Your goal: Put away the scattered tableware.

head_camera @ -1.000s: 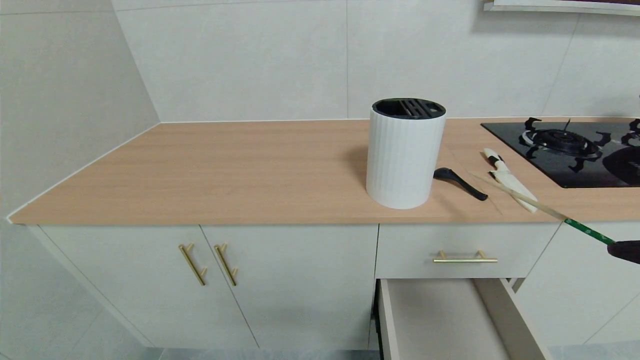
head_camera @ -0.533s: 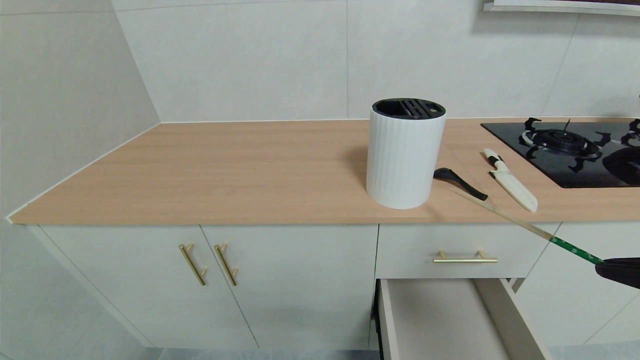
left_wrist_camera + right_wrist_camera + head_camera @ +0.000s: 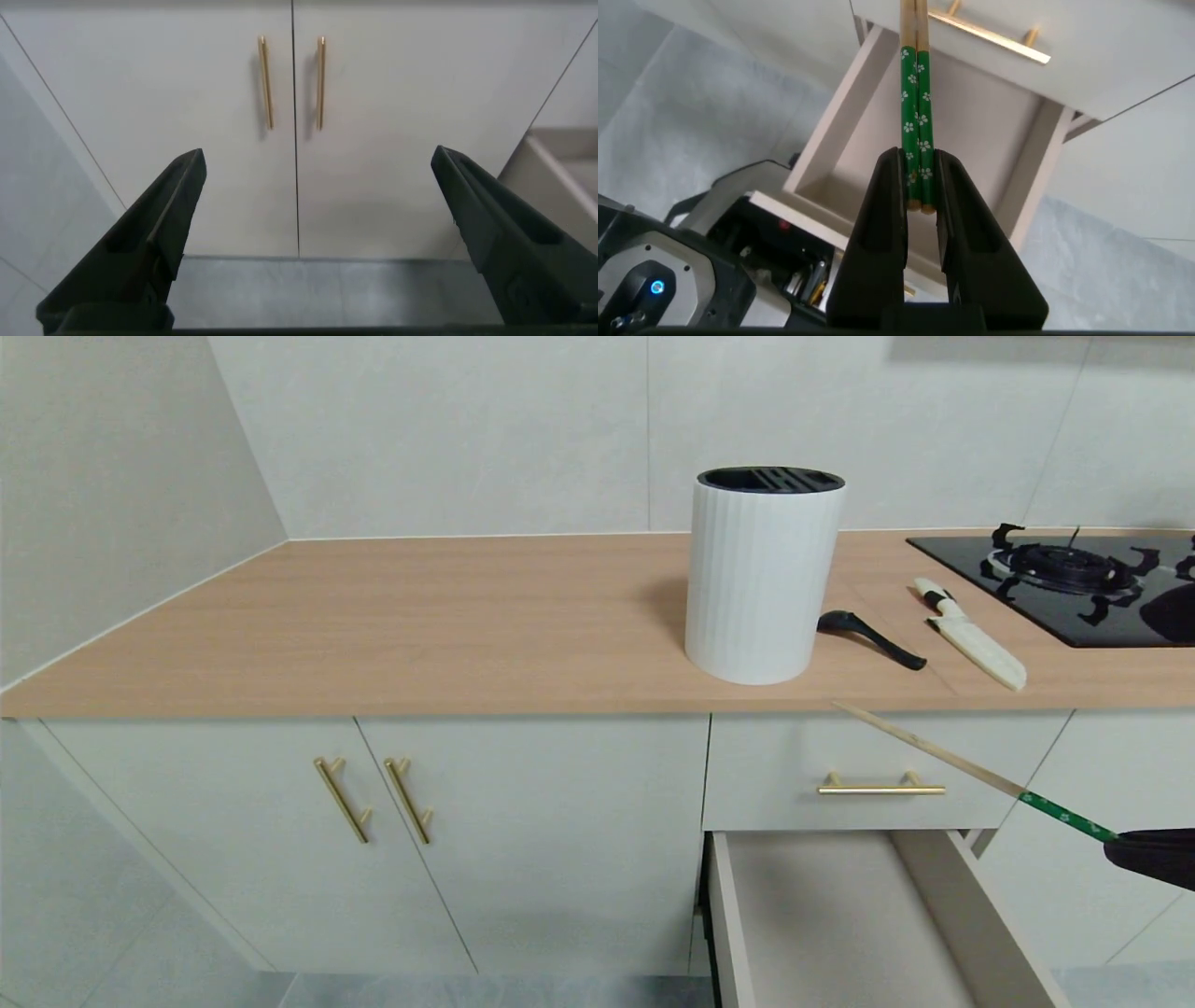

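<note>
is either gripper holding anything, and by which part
The right gripper holds a pair of chopsticks, clamped at their green flowered end. The left gripper is open and empty.

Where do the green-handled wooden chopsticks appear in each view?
Head view: green-handled wooden chopsticks lower right, slanting up-left from the right gripper.
Right wrist view: chopsticks centre, clamped, over the open drawer.
Left wrist view: faces white cabinet doors instead.
Shared landmark: the open drawer.

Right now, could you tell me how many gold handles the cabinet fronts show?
3: two door handles at left; one drawer handle above the open drawer, whose own may be hidden.
</note>
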### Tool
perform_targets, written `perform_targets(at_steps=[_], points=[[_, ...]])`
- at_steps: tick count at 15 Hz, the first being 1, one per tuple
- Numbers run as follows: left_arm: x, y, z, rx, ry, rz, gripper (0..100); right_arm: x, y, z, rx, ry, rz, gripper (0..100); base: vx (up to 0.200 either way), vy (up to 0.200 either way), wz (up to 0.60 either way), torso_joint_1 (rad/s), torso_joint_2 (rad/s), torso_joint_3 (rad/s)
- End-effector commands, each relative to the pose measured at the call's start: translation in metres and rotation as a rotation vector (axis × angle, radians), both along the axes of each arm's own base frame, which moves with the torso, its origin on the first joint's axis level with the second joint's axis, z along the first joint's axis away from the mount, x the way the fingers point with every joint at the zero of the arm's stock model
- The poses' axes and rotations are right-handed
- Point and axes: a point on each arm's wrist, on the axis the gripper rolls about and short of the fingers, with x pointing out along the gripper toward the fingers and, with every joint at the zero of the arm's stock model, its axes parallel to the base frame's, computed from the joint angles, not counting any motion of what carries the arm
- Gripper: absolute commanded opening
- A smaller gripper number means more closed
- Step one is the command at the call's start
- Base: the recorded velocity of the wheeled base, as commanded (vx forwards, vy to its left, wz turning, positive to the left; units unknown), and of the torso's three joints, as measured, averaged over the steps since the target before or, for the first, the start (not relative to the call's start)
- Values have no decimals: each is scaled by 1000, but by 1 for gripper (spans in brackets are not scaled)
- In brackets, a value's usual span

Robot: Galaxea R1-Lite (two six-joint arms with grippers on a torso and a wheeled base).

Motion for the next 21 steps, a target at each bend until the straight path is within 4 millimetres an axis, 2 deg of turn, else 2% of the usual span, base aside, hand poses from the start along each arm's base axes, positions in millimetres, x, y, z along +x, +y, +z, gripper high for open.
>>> perform_targets(at_steps=[1, 12, 19, 21], points=[[0, 0, 0, 0, 2, 0, 100, 4, 1, -3, -6, 19, 1, 0, 0, 0, 0, -183, 476, 290], [0, 0, 0, 0, 2, 0, 100, 6, 2, -5, -10, 26, -2, 0, 0, 0, 0, -144, 440, 293], [0, 0, 0, 0, 2, 0, 100, 12, 4, -9, -18, 57, -2, 0, 0, 0, 0, -8, 33, 21], [0, 0, 0, 0, 2, 0, 100, 23, 9, -23, -41, 122, 12, 0, 0, 0, 0, 0, 0, 0]])
